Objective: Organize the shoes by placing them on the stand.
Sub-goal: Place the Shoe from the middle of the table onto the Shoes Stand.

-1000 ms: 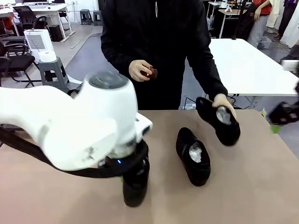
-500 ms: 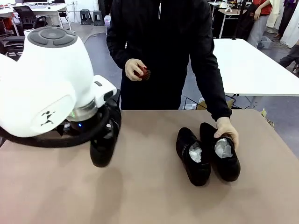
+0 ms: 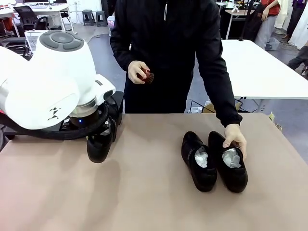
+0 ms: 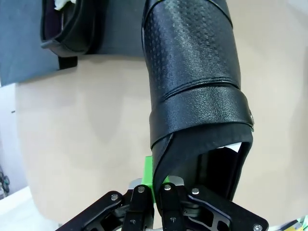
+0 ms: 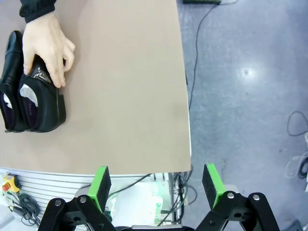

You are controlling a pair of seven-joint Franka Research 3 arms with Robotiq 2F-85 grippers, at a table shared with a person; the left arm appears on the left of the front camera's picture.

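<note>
Shoes are what this turns on, and four are in sight: one racked, one carried, two waiting.

At the far left, in the left wrist view, the stand (image 4: 26, 50) lies as a flat dark sheet on the worktop (image 3: 154, 207). The racked shoe (image 4: 72, 21) sits on it.

Next comes the left tool (image 4: 155, 182), its jaws pinched narrow on the back rim of the carried shoe (image 3: 98, 147). That shoe seems to hang clear of the worktop, heel lowest in the front view. Its long axis runs straight out from the tool, heel at the fingers and toe at the far end. From the toe, the stand lies ahead and off to one side, near but not underneath. I judge the coming move needs a shift toward the bare part of the stand beside the racked shoe, then a tilt to bring the sole flat. The left arm is by far the nearer one for this.

In the middle, the person's raised hand (image 3: 137, 71) holds a small reddish-brown thing (image 3: 149, 76) at chest height.

Right of the middle, the two waiting shoes lie side by side on the worktop, touching, toes toward the person. These are the inner shoe (image 3: 198, 168) and the outer shoe (image 3: 232, 173), each stuffed with white paper (image 3: 200, 156). The person's lowered hand (image 3: 236, 138) rests on the instep of the outer shoe.

At the far right, the right tool (image 5: 156, 182) stands wide open and holds nothing. It is out past the worktop's edge, over the floor (image 5: 240, 72), well apart from the pair.
</note>
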